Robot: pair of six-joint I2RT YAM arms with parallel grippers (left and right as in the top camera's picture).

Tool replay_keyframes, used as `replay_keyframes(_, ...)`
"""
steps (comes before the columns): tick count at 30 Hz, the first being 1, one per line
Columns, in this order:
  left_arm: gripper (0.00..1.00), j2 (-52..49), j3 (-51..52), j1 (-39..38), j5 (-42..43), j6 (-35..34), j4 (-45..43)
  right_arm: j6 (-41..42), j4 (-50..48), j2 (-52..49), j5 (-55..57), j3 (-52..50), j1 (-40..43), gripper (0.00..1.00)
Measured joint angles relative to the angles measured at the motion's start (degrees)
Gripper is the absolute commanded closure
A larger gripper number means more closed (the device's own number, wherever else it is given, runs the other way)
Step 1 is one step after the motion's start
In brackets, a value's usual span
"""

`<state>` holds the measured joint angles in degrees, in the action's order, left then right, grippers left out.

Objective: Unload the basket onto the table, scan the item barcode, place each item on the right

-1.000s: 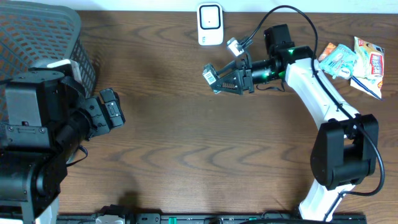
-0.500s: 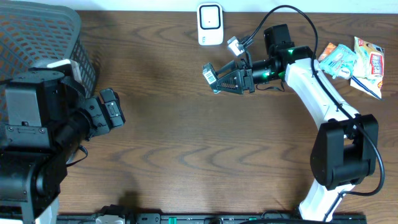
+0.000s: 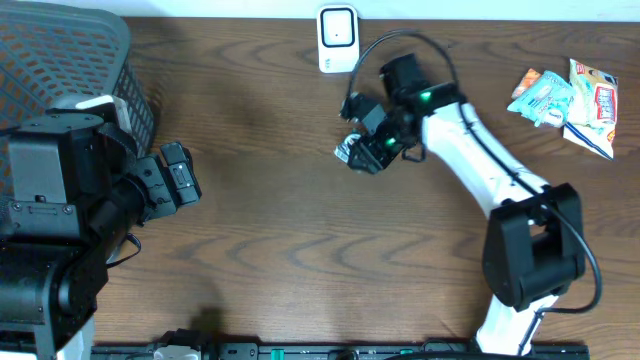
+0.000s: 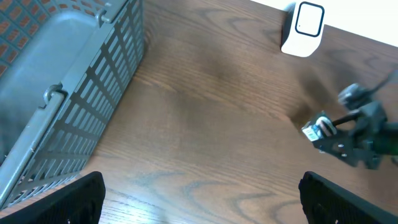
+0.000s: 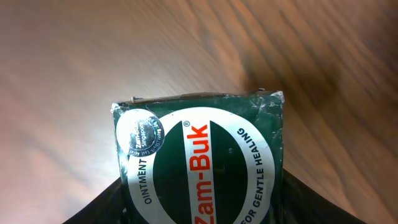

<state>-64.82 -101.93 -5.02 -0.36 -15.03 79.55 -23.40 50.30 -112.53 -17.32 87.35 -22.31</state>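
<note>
The item is a dark green Zam-Buk ointment box (image 5: 199, 165). It sits between the fingers of my right gripper (image 5: 202, 211), which is opening over the brown table. From overhead the right gripper (image 3: 362, 150) hangs below the white barcode scanner (image 3: 338, 38), and the box (image 3: 346, 152) shows a white label at its left end. The left wrist view has the box (image 4: 318, 129) at the right and the scanner (image 4: 303, 28) at the top. My left gripper (image 4: 201, 199) is open and holds nothing, far off at the table's left (image 3: 180, 180).
A grey mesh basket (image 3: 60, 60) stands at the back left, beside the left arm. Several snack packets (image 3: 565, 95) lie at the back right. Bare wood lies between the two arms.
The right arm has swung: its wrist turned and moved left and nearer, carrying the box down toward the table. The left arm has not moved.
</note>
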Motion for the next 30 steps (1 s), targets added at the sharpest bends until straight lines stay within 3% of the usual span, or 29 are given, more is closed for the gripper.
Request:
replay_keyframes(4,0.02,0.00,0.00,0.00,0.00,0.00,0.00,-0.02,-0.15,-4.09,8.70,-1.20,-1.33,0.36)
replay_keyframes(8,0.02,0.00,0.00,0.00,0.00,0.00,0.00,-0.09,-0.81,-6.60,11.43,-1.33,-1.25,0.01)
replay_keyframes(15,0.02,0.00,0.00,0.00,0.00,0.00,-0.02,4.24,-0.66,-6.78,12.44,-0.74,-1.22,0.01)
replay_keyframes(23,0.02,0.00,0.00,0.00,0.00,0.00,0.00,27.21,6.34,-4.79,8.92,8.02,-1.18,0.01)
replay_keyframes(24,0.02,0.00,0.00,0.00,0.00,0.00,-0.02,29.49,7.06,-3.85,6.05,8.37,-1.18,0.02)
replay_keyframes(25,0.02,0.00,0.00,0.00,0.00,0.00,0.00,31.61,6.97,-2.89,3.08,8.52,-1.20,0.10)
replay_keyframes(30,0.02,0.00,0.00,0.00,0.00,0.00,-0.02,43.21,8.46,-2.47,3.58,8.70,-1.40,0.08)
